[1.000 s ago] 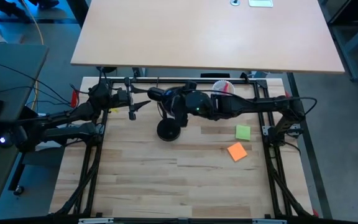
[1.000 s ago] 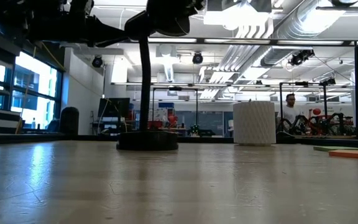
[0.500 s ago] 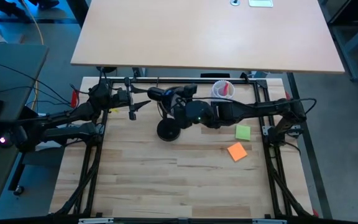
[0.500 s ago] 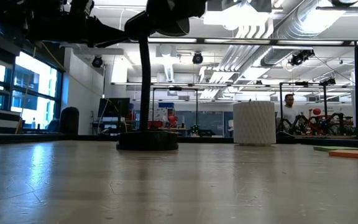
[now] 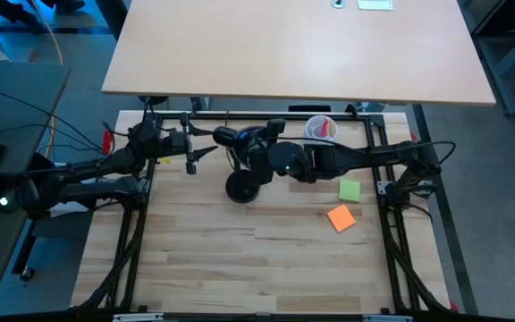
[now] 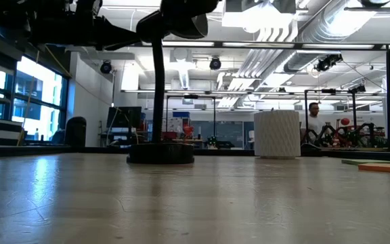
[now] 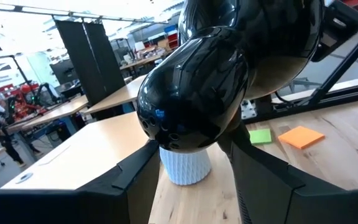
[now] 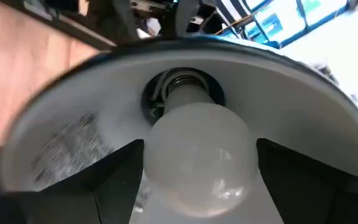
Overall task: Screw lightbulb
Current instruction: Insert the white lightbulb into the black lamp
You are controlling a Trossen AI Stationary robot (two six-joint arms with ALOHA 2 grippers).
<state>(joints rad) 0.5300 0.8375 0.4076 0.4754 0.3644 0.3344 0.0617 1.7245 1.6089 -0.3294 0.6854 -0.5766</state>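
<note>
The black desk lamp stands on its round base [image 5: 240, 188] at the table's far middle; its stem [image 6: 157, 95] rises to the head [image 5: 229, 136]. The white lightbulb [image 8: 197, 152] sits inside the lamp's shade [image 8: 61, 143], its screw base in the socket [image 8: 180, 84]. My right gripper [image 5: 256, 148] reaches in from the table's right, shut on the bulb. My left gripper [image 5: 215, 144] comes from the left, shut on the glossy lamp head [image 7: 216, 74]. The bulb is hidden in the high and low views. My left gripper pinches the lamp head's lower, narrower part [image 7: 191, 140] between its two fingers [image 7: 135, 180], coming level from the table's left. The lamp stands upright on its base. My right gripper pinches the bulb's round glass [image 8: 160, 162] between its two fingers [image 8: 303, 180], one on each side, reaching into the shade's open mouth. The bulb's screw base sits in the socket.
A white ribbed cup [image 5: 320, 128] with a red item stands at the far edge right of the lamp, also showing in the low view [image 6: 276, 133]. A green note [image 5: 350, 190] and an orange note [image 5: 340, 217] lie at the right. A person [image 6: 315, 118] stands far behind.
My right gripper has turned about its own long axis at the lamp's head while staying in place on the bulb. The lamp and my left gripper have kept still.
</note>
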